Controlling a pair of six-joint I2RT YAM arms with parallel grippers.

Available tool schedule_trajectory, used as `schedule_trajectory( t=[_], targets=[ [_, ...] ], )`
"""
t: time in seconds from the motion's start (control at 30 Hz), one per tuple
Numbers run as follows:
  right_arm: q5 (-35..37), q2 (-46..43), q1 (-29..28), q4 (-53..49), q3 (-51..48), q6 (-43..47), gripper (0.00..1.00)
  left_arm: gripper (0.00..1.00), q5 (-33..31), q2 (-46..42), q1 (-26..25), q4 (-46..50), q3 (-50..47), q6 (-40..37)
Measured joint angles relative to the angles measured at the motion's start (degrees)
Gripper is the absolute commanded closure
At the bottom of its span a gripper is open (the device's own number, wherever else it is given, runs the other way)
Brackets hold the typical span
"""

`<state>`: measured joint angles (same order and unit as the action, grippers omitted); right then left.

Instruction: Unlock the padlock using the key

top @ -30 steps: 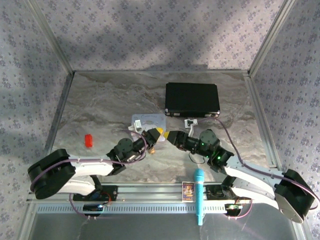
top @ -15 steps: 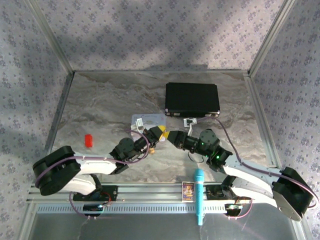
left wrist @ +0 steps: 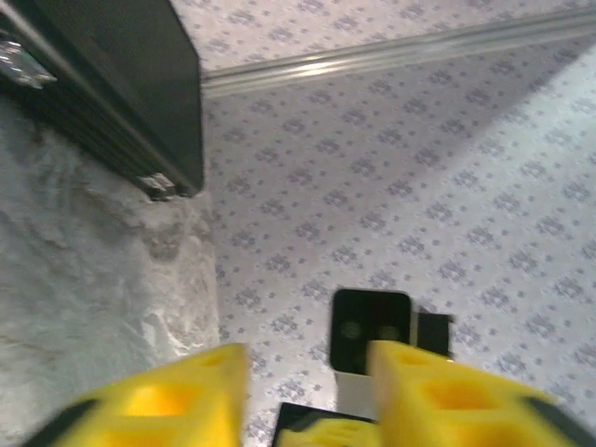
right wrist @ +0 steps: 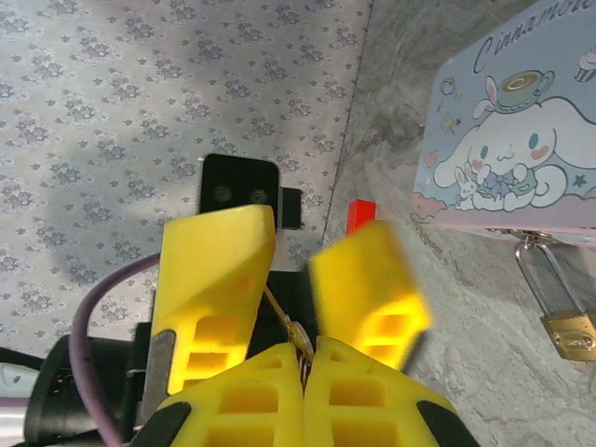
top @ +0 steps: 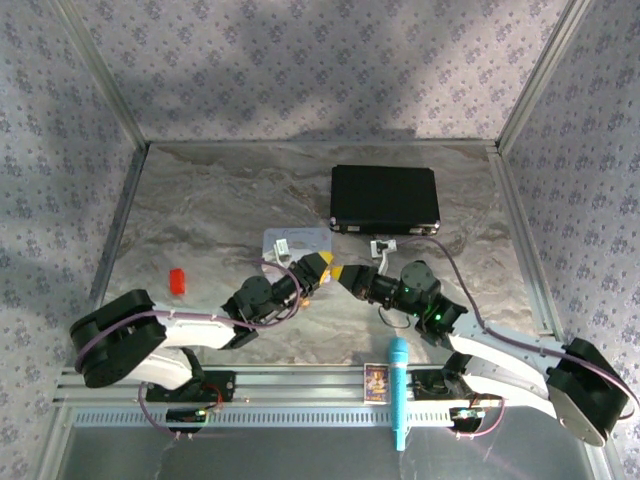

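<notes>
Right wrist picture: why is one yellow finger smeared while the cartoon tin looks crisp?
Right wrist view: one finger of the left gripper looks motion-blurred; the tin and padlock are sharp. Left wrist view: its own near fingers are soft, likely too close to focus.

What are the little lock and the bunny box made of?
The padlock looks like brass: its body is golden with a dull shine. Its shackle seems to be steel, thin, silvery and bright. The bunny box is probably painted tin, with a smooth pastel printed lid and a thin edge, though it could be plastic.
</notes>
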<state>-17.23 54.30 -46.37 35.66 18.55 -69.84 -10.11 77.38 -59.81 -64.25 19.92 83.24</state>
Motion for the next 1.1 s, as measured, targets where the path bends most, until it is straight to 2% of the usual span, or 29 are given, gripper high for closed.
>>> schedule_trajectory(
  t=[0.07, 0.17, 0.27, 0.33, 0.43, 0.53, 0.83, 1.0, 1.1],
  targets=[
    [0.00, -0.70, 0.28, -0.35, -0.02, 0.04, 1.00, 0.19, -2.38, -3.26, -0.20, 6.08, -0.07, 0.17],
    [0.04, -1.18, 0.94, -1.42, -0.15, 0.28, 1.00, 0.15, -5.99, -10.86, -0.37, 22.08, 1.99, -0.57],
    [0.09, -1.46, 1.46, -4.04, -0.15, 0.87, 1.00, 0.27, -10.14, -16.68, -0.85, 38.91, 6.67, -2.73],
    [0.35, -1.84, 1.51, -6.97, -0.11, 1.81, 1.00, 0.30, -12.22, -18.97, -1.07, 50.34, 9.99, -4.66],
    [0.55, -2.27, 1.51, -10.95, -0.04, 3.43, 1.00, 0.33, -12.70, -19.26, -1.03, 61.94, 12.09, -8.22],
    [0.50, -2.23, 1.90, -14.58, 0.55, 4.96, 1.00, 0.33, -12.39, -18.51, -1.07, 69.33, 11.34, -11.19],
    [-0.59, 4.11, 2.40, -17.84, 3.56, 7.02, 1.00, 0.34, -13.53, -18.51, -1.49, 67.56, -0.83, -15.78],
    [-0.79, 7.32, 2.36, -17.92, 4.35, 7.37, 1.00, 0.33, -13.57, -16.65, -1.49, 67.78, 2.27, -18.80],
    [-0.83, 8.90, 2.12, -17.84, 4.66, 7.37, 1.00, 0.37, -13.16, -14.60, -1.09, 65.40, 4.48, -19.71]
  ],
)
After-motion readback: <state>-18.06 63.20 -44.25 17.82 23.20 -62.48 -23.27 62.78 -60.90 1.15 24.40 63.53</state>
